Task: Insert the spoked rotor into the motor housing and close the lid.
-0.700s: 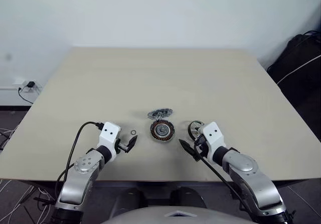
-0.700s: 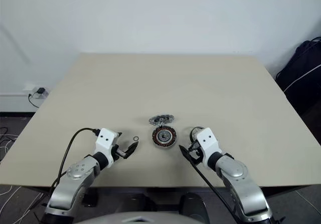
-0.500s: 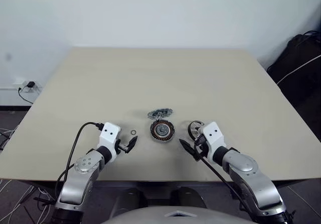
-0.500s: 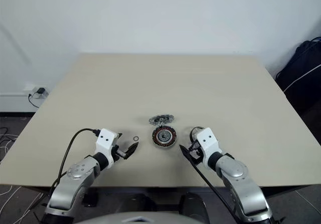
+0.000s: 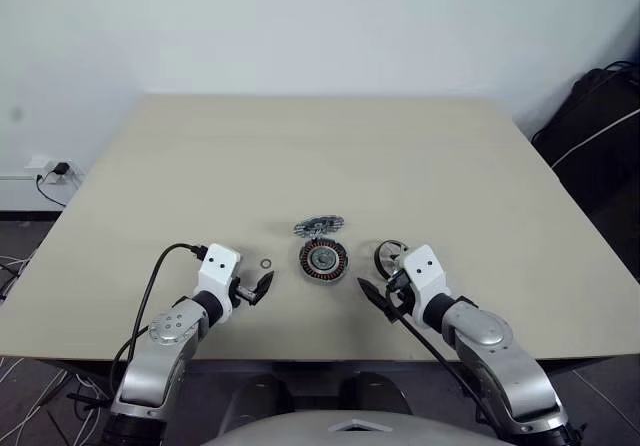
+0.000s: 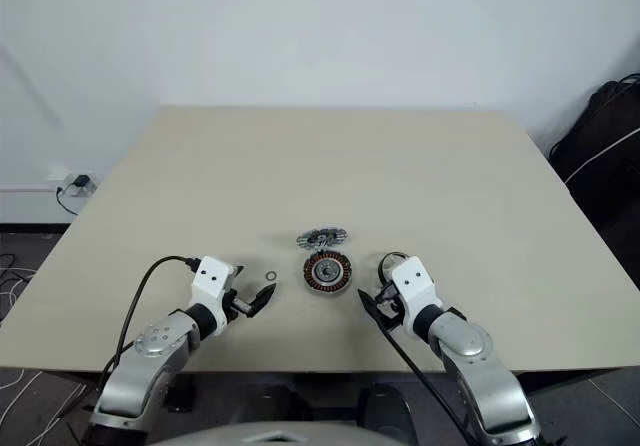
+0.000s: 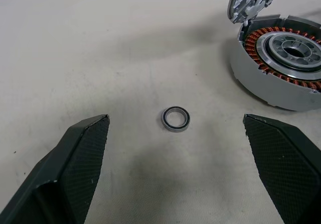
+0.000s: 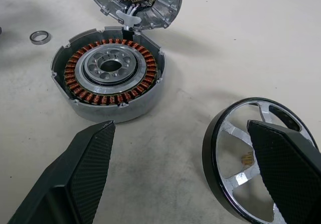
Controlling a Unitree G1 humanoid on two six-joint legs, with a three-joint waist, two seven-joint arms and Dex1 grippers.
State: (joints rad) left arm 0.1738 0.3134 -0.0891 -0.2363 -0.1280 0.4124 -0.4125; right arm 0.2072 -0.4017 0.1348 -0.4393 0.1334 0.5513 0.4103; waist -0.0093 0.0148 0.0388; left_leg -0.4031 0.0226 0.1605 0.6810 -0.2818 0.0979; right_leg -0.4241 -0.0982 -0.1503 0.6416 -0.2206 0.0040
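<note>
A pale surface (image 5: pixel 330 156) carries the parts of a small motor, laid out near its front edge. The motor housing (image 5: pixel 323 260), copper windings ringing a silver-grey centre, sits in the middle, with the lid (image 5: pixel 318 227) just behind it, propped at a tilt against the housing's far rim. The spoked rotor (image 8: pixel 261 158), a dark ring with silvery spokes, stands tilted on its rim to the housing's right, apart from it. A tiny bearing ring (image 7: pixel 175 119) rests on the housing's left. The left claw (image 5: pixel 258 288) hovers over the surface short of the bearing ring, fingers spread wide, gripping nothing. The right claw (image 5: pixel 377 293) is likewise fully spread and empty, one finger (image 8: pixel 286 169) poised over the rotor.
</note>
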